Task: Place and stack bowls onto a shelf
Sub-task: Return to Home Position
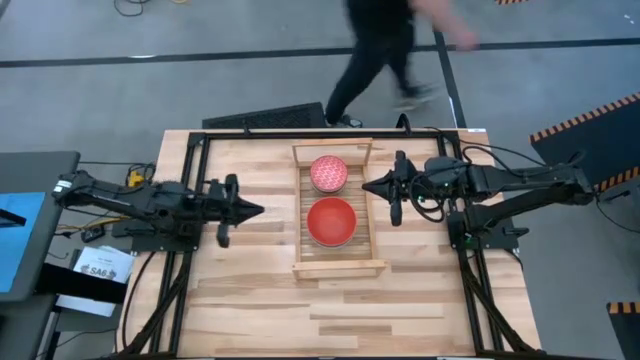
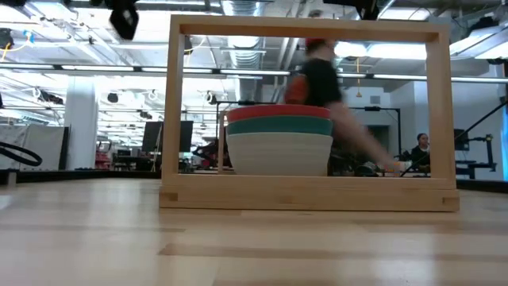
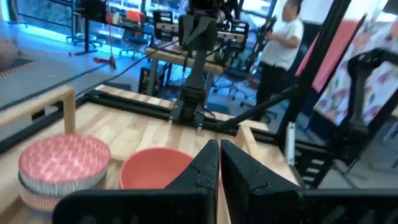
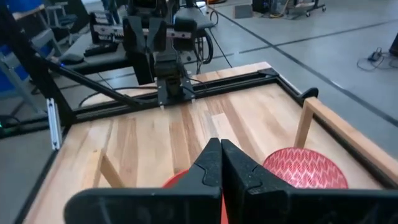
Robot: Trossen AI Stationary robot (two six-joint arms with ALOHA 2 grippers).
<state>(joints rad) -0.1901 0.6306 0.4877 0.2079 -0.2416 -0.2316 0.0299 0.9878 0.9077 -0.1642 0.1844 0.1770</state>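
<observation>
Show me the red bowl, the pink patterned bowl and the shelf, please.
red bowl (image 1: 331,221): high view, middle of its inside.
pink patterned bowl (image 1: 328,173): high view, middle of its patterned top.
shelf (image 1: 338,267): high view, the end rail beside the red bowl.

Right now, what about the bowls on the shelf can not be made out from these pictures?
High view: bowls under the pink patterned bowl and the red bowl, hidden by these top bowls.
Low view: the pink patterned bowl, hidden behind the red-topped stack.
Right wrist view: most of the red bowl, covered by the right fingers.
High view: the person, blurred.
</observation>
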